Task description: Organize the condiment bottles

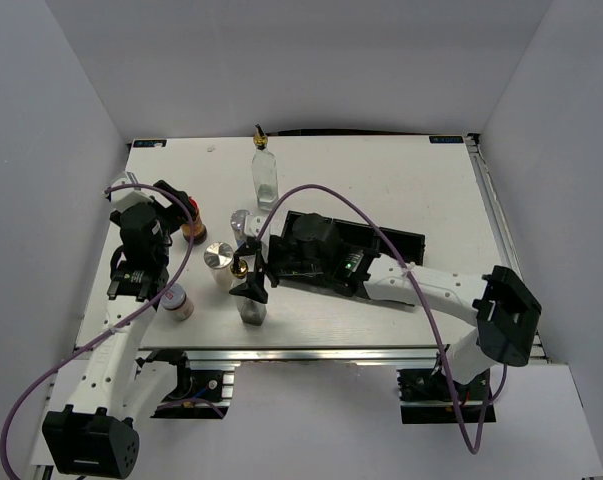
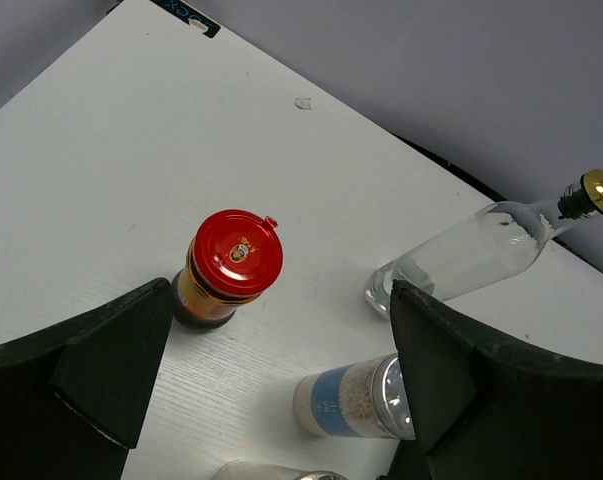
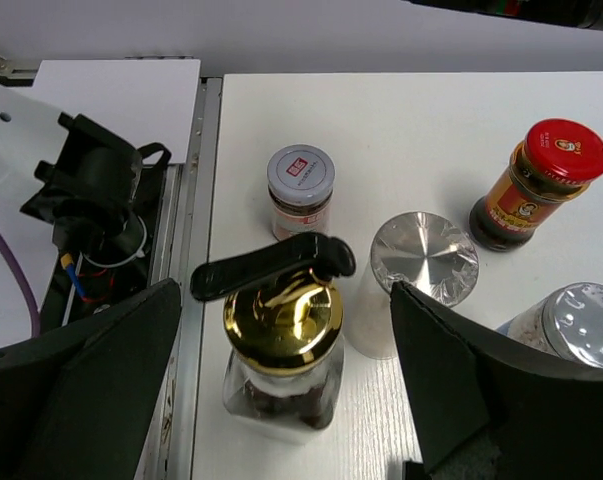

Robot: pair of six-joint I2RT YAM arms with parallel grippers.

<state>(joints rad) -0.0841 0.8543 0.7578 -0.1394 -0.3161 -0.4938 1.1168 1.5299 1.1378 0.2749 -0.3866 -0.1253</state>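
My right gripper (image 1: 251, 283) (image 3: 284, 335) is open, with its fingers on either side of a square glass bottle with a gold cap and black spout (image 3: 281, 350) (image 1: 253, 310) standing near the table's front edge. My left gripper (image 1: 174, 203) (image 2: 281, 300) is open and empty above the red-capped dark jar (image 2: 226, 265) (image 1: 193, 224) (image 3: 539, 185). A second clear bottle with a gold spout (image 1: 266, 170) (image 2: 471, 255) stands at the back. Three silver-lidded shakers stand between the arms: a blue-labelled one (image 2: 346, 400) (image 1: 242, 222), a plain one (image 1: 218, 256) (image 3: 421, 265) and a red-labelled one (image 1: 182, 301) (image 3: 301, 190).
The black tray (image 1: 406, 245) lies right of centre, partly under my right arm. The table's front edge and metal rail (image 3: 186, 250) run close to the gold-capped bottle. White walls enclose the table on three sides.
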